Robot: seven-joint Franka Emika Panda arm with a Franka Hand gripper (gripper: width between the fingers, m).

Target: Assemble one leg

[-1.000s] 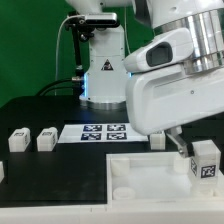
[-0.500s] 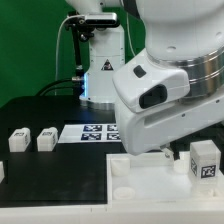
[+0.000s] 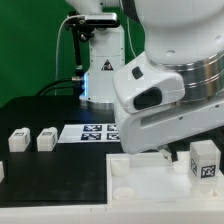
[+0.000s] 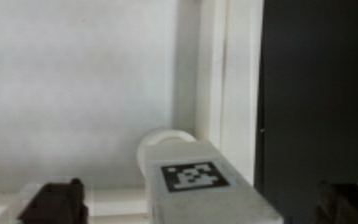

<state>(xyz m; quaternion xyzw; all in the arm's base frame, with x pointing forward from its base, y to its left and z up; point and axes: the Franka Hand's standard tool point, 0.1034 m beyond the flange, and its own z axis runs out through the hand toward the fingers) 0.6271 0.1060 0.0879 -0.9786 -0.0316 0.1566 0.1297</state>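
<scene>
A white leg point(image 3: 205, 160) with a black-and-white tag stands upright at the right corner of the large white tray-like part point(image 3: 140, 178). In the wrist view the same leg point(image 4: 197, 178) sits in a rounded corner socket. My gripper point(image 4: 197, 205) is open. Its dark fingertips point(image 4: 51, 200) stand well clear on either side of the leg and do not touch it. In the exterior view the arm's white body point(image 3: 165, 95) partly hides the fingers. Two more legs point(image 3: 18, 140) point(image 3: 46, 139) lie on the black table at the exterior view's left.
The marker board point(image 3: 93, 131) lies flat behind the tray-like part. Another white piece point(image 3: 2, 172) shows at the exterior view's left edge. The robot base point(image 3: 100, 70) stands at the back. In the wrist view, black table point(image 4: 318, 90) borders the tray's edge.
The arm's wrist has turned and swung toward the exterior view's left over the tray-like part. The upright leg and the two loose legs have not moved.
</scene>
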